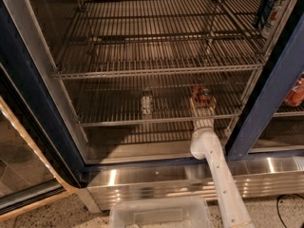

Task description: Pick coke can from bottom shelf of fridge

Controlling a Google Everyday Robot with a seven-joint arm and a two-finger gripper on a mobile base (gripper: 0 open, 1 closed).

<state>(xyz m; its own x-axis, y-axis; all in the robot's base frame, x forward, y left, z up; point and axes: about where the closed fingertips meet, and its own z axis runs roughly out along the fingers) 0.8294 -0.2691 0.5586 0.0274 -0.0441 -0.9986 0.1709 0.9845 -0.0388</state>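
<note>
Red can (201, 92) stands on the fridge (266, 103) shelf (109, 110), right of a pale can (146, 101); the pincer (203, 102) is at it, grip impossible to tell

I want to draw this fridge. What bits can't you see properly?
Camera view:
Coke can: lower part hidden by the gripper, which is at it on the bottom shelf.
Pale can: label too small to read.
Red thing, far right: cut off by the edge.

My claw (203, 107) sits over the bottom shelf (118, 122), right of middle, just before the coke can (201, 94) — another can (146, 102) stands to their left.
</note>
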